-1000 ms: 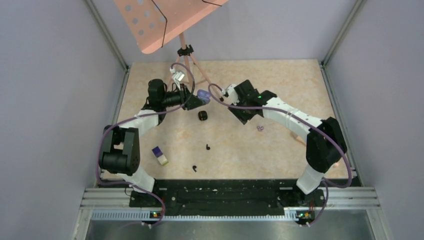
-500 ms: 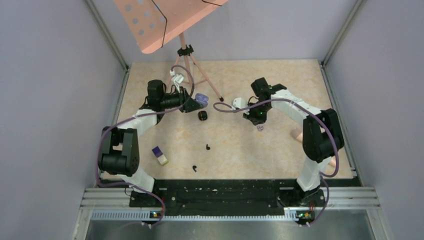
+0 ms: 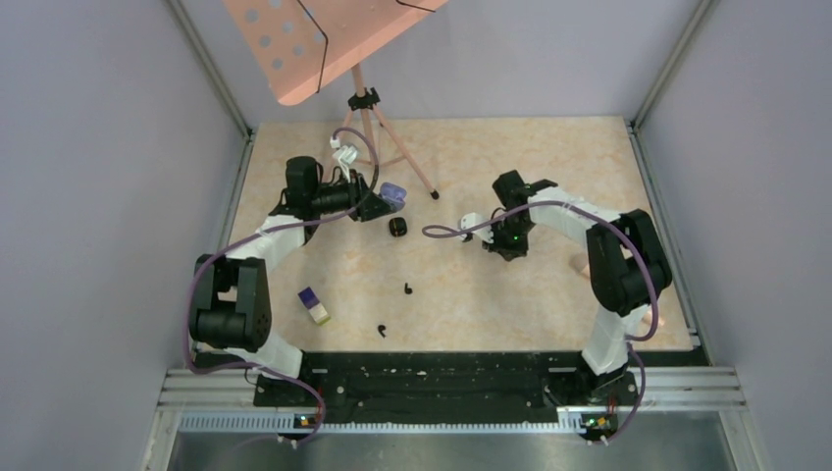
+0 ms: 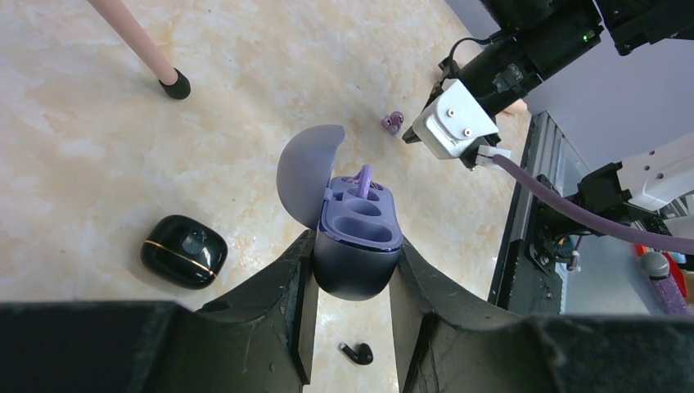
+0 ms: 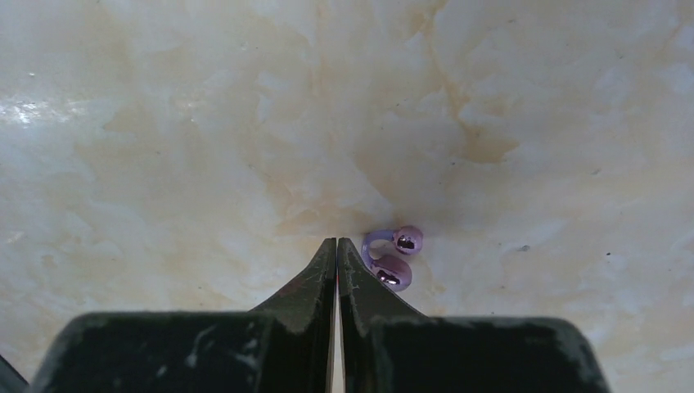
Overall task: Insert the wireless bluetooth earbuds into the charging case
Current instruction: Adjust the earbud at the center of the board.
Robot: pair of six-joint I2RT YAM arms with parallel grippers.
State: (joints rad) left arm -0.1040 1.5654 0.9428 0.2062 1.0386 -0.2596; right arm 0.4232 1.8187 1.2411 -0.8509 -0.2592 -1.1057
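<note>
Left gripper clamps the purple plastic charging case, sockets exposed for loading; right gripper, fingers together and empty, hangs just beside the pale purple earbud.

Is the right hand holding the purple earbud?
No, the right hand is shut on nothing; the purple earbud lies just beside its tip.

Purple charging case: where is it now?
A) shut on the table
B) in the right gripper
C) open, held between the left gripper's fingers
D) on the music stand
C: the left wrist view shows the open purple charging case clamped between the fingers of the left gripper.
</note>
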